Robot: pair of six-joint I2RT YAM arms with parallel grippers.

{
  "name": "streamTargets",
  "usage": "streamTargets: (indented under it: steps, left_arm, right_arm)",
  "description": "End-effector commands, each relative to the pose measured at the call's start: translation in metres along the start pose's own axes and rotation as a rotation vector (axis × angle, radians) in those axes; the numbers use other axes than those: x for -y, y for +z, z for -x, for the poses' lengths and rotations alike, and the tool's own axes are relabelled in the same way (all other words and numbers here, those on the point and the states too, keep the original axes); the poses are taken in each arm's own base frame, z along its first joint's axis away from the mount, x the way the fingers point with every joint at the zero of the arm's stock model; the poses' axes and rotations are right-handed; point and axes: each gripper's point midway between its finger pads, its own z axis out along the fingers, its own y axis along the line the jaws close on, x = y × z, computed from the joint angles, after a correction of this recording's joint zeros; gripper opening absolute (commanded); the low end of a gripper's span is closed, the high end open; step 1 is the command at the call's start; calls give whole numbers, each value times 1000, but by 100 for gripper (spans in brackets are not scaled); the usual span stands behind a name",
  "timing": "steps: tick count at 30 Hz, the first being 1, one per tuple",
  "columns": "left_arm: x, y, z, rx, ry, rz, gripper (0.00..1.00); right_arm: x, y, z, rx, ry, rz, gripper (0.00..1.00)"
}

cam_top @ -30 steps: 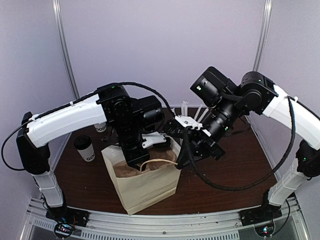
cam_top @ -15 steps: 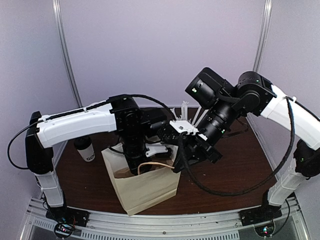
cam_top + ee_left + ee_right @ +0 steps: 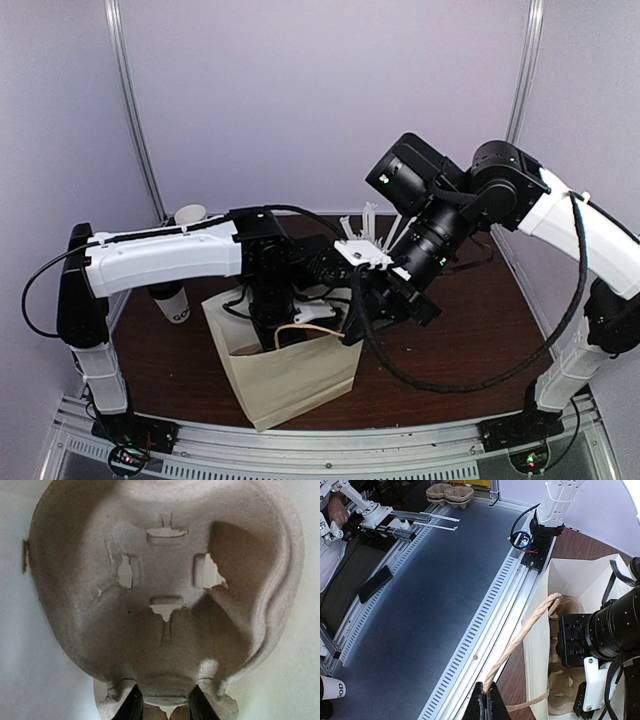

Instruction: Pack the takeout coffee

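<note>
Since a second ago the left arm [image 3: 160,260] has dropped flatter and pushed deeper into the paper bag [image 3: 300,385]. The right arm [image 3: 560,215] has edged left toward it. The left jaws, low inside the bag, are clamped on the rim of a pulp cup carrier [image 3: 165,580], which fills the left wrist view between the bag's pale walls. The right jaws are pinched shut on the bag's twisted paper handle [image 3: 522,637], holding it up at the bag's right side. The bag stands upright at the near middle of the worktop [image 3: 460,350]. The takeout coffee [image 3: 175,305] stands on the worktop left of the bag and apart from it, its top partly hidden behind the left arm; neither pair of jaws touches it. A lidless white cup [image 3: 190,213] shows above the left arm at the far left. White straws [image 3: 370,215] rise at the far side, just left of the right arm's wrist.
</note>
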Motion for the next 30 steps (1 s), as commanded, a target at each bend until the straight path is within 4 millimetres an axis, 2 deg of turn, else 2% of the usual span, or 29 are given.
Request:
streamTargets:
  steps: [1,9,13,21,23,25,30]
  left_arm:
    - [-2,9,-1,-19,-6,4,4]
    - [-1,18,-4,-48,-10,-9,7]
    - [0,7,1,-13,-5,-3,13]
    - [1,-41,17,146,16,22,32]
    - [-2,-46,17,161,15,37,38]
    - [-2,-48,17,169,17,44,53]
    - [-4,-52,17,176,29,54,57]
  right_arm:
    - [-3,-1,4,-4,-9,3,2]
    - [-4,1,5,-7,-11,3,2]
    - [-2,1,3,-14,-7,-6,2]
    - [2,4,-2,-27,3,-25,1]
    - [3,5,-3,-30,6,-27,1]
    - [3,5,-3,-31,8,-28,1]
    - [5,7,-3,-33,8,-33,1]
